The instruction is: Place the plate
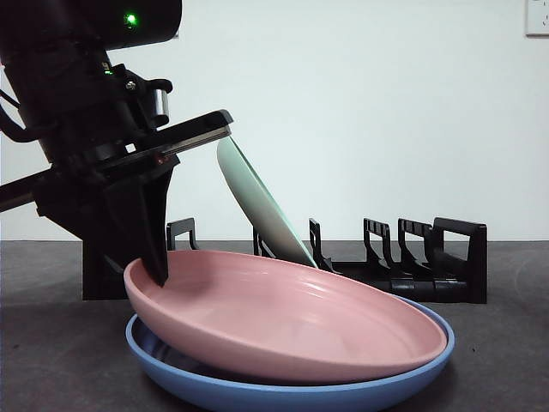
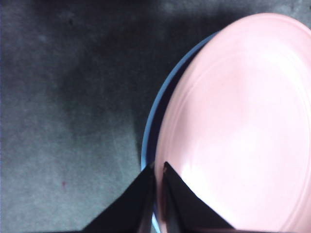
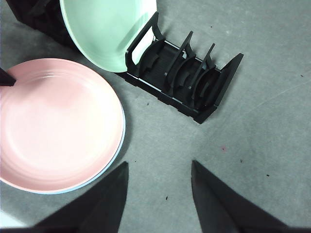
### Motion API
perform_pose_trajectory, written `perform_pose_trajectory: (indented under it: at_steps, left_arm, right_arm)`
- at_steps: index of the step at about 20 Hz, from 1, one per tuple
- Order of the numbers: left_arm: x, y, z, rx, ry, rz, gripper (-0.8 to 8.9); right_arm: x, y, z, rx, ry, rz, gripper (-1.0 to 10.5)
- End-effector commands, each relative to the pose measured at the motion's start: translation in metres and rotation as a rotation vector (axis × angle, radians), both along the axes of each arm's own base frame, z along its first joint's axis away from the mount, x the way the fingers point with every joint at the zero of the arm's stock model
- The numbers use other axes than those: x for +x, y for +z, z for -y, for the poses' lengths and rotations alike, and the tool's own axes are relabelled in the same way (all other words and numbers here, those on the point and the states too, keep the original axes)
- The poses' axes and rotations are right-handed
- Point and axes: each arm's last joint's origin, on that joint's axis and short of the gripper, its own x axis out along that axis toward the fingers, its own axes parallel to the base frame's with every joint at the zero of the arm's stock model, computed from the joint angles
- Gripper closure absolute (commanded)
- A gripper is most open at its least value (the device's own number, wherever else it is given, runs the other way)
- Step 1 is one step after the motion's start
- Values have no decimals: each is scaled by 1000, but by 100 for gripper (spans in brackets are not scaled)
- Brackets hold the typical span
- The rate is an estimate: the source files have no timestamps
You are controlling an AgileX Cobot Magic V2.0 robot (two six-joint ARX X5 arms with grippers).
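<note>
Left gripper (image 2: 158, 194) is pinching the near rim of the pink plate (image 1: 292, 318), jaws clenched on the thin edge, one inside, one outside. Plate is tilting, its far side resting in the blue plate (image 1: 257, 390). It looks rigid, glossy, likely slippery and breakable; the rim is the only hold. Right gripper (image 3: 159, 194) is hanging spread above the table (image 3: 252, 111), waiting. Black rack (image 3: 189, 82) is holding a green plate (image 3: 107, 29).
</note>
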Motion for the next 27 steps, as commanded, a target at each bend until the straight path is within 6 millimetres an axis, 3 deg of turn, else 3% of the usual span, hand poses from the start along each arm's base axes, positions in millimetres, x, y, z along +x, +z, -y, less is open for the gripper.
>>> perform_pose_trajectory:
  at_steps: [1, 3, 6, 10, 14, 18, 23, 27]
  left_arm:
    - [0, -1, 4, -3, -10, -6, 684]
    - [-1, -2, 3, 12, -15, -19, 579]
    - [-4, 3, 0, 26, -21, -30, 560]
    - [-14, 42, -15, 54, -98, 64, 560]
    - [-41, 94, -49, 3, -129, 240, 560]
    - [-87, 126, -96, -53, -76, 352, 560]
    - [-140, 138, -134, -152, 21, 405, 560]
    - [-158, 140, -147, -210, 64, 430, 560]
  right_arm:
    - [0, 3, -2, 19, -3, 7, 740]
    - [0, 3, -2, 19, -3, 7, 740]
    - [0, 4, -2, 20, -3, 7, 740]
    - [0, 3, -3, 27, -2, -2, 740]
    - [0, 3, -4, 56, 8, -23, 730]
    - [11, 7, -18, 155, 57, -21, 636]
    - [61, 11, -55, 385, 188, -109, 633]
    - [122, 2, -83, 426, 208, -218, 633]
